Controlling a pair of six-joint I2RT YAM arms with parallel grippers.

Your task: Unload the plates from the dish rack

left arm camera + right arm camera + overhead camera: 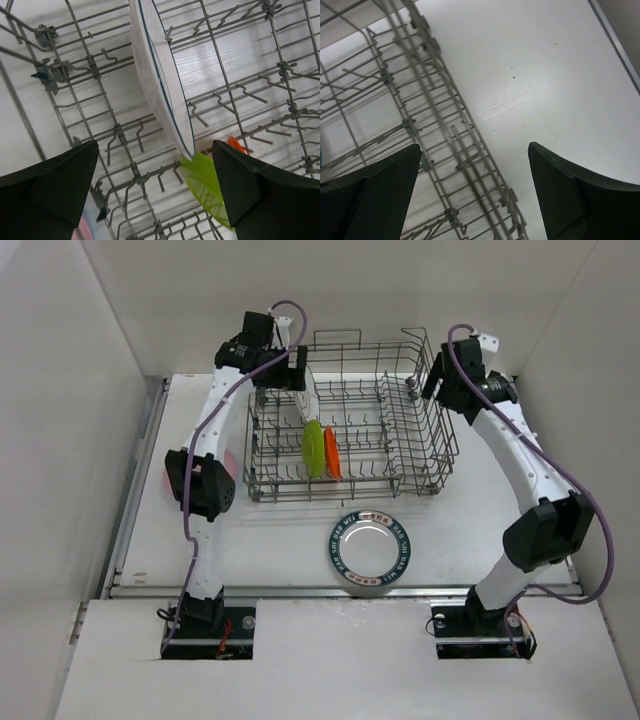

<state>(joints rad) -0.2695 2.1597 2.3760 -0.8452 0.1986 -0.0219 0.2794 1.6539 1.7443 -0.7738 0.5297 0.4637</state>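
Observation:
The grey wire dish rack [420, 445] stands at the back middle of the table. In it stand three plates on edge: a white one with a thin dark rim line [160, 75], a lime green one [313, 448] and an orange one [332, 455]. My left gripper [290, 370] hangs open over the rack's left part, just above the white plate's top edge, with nothing between its fingers [60, 185]. The right gripper [440, 380] is open above the rack's right wall [420, 125], holding nothing. A silvery teal-rimmed plate [369, 545] lies flat on the table in front of the rack.
A pink plate [232, 462] lies on the table left of the rack, mostly hidden under my left arm's elbow. The rack's wire handle [337, 338] sticks up at its back. White walls close in the table on three sides.

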